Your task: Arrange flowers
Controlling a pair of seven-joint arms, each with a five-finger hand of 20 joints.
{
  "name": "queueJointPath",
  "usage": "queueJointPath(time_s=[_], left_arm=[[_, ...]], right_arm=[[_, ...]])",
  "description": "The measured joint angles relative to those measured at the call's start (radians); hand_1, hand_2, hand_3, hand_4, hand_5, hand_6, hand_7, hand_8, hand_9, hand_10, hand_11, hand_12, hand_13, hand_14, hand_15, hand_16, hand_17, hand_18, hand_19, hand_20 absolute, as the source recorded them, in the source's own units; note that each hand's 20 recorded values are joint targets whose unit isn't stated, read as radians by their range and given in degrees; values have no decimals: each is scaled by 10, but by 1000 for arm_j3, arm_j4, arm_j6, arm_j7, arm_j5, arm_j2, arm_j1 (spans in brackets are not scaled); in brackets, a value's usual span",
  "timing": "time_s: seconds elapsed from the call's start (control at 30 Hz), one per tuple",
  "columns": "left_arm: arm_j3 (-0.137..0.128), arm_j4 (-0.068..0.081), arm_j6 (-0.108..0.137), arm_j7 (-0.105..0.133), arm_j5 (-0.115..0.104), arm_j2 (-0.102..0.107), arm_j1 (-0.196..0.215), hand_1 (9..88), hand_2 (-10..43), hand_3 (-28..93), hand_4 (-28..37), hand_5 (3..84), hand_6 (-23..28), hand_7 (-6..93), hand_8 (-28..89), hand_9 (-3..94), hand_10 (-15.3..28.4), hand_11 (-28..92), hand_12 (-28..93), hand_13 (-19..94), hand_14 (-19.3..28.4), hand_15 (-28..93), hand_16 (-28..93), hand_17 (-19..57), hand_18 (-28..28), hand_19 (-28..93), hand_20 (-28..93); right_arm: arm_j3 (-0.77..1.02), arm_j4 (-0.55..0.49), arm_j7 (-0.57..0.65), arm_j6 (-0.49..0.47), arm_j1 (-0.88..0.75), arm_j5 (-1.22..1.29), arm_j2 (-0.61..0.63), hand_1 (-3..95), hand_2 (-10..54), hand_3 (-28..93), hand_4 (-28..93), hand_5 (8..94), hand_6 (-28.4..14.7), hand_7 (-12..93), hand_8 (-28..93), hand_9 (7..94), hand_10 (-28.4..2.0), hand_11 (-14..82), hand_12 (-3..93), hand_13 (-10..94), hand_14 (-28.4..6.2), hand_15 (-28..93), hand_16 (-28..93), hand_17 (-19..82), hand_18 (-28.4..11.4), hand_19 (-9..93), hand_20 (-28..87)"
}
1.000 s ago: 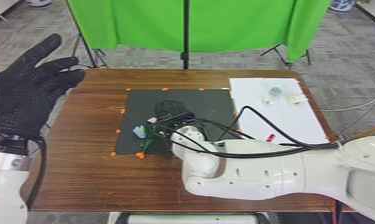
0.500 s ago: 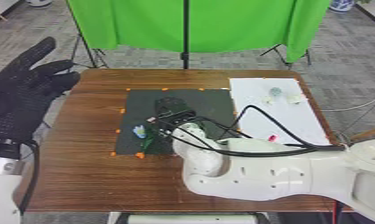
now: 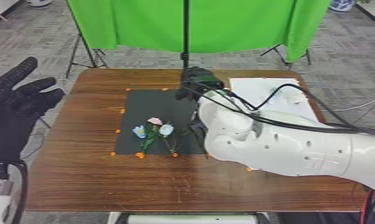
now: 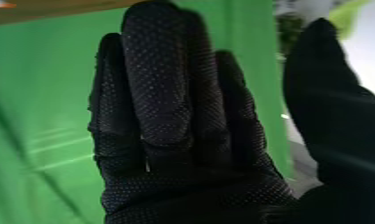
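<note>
In the head view my right hand (image 3: 199, 80) is over the far edge of the black mat (image 3: 143, 107), beyond the flowers. Seen in the right wrist view, my right hand (image 4: 166, 115) has straight fingers, thumb apart, and holds nothing. Three flowers lie on the mat's near half: a blue one (image 3: 139, 132) at the left, a pink one (image 3: 155, 121) farther back and a pale blue-white one (image 3: 167, 130) at the right, with green stems pointing toward the near edge. My left hand (image 3: 19, 97) is raised at the far left, fingers spread.
A white sheet (image 3: 254, 87) lies on the table's right side, partly behind my right arm, with a pale flower (image 3: 292, 94) on it. Orange markers (image 3: 140, 155) edge the mat. A green curtain (image 3: 254, 25) hangs beyond the brown table (image 3: 86, 170).
My right hand has moved away from the flowers toward the table's far edge, uncovering the pink and pale blue-white ones. My left hand has lowered slightly and shifted left.
</note>
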Motion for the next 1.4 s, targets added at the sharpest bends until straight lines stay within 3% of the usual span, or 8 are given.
queueJointPath(time_s=[0.1, 0.23, 0.5, 0.73, 1.4], left_arm=[[-14, -6, 5, 8, -3, -19, 37, 228, 65, 781, -229, 327, 77, 168, -104, 340, 212, 315, 128, 269, 284, 621, -115, -53, 264, 615, 273], [-5, -6, 9, 12, -5, -29, 50, 228, 66, 782, -230, 327, 77, 168, -104, 340, 213, 314, 128, 268, 284, 620, -115, -53, 264, 615, 273], [32, -5, 15, 23, -9, -22, 44, 228, 66, 782, -230, 326, 77, 167, -103, 340, 212, 314, 128, 268, 284, 620, -115, -53, 264, 615, 273], [46, -5, 17, 21, -12, -10, 22, 229, 66, 784, -229, 325, 76, 167, -103, 340, 212, 315, 128, 267, 284, 620, -115, -53, 264, 615, 273], [65, -4, 23, 36, -19, 6, 9, 230, 67, 783, -228, 326, 77, 168, -104, 340, 213, 316, 128, 268, 284, 620, -115, -53, 263, 615, 274]], right_arm=[[26, 15, 11, -31, -5, 6, 60, 346, -95, 753, -264, 489, -51, 116, -105, 630, -187, 188, 137, 695, -113, 577, 135, 374, -210, 889, -84], [64, 39, 31, -45, -27, 12, 141, 343, -95, 757, -263, 484, -52, 116, -104, 601, -193, 176, 135, 677, -115, 587, 129, 374, -210, 892, -86], [61, 133, 61, -29, -44, 41, 281, 348, -95, 766, -264, 465, -47, 116, -105, 659, -171, 239, 151, 703, -94, 642, 132, 387, -202, 924, -71], [59, 175, 66, -68, -44, 77, 369, 354, -95, 763, -265, 449, -24, 117, -105, 693, -156, 305, 162, 721, -79, 680, 148, 395, -201, 932, -32], [80, 262, -8, -118, -103, 96, 286, 356, -95, 761, -276, 448, 25, 135, -120, 700, -147, 293, 158, 718, -82, 672, 153, 388, -201, 917, -31]])
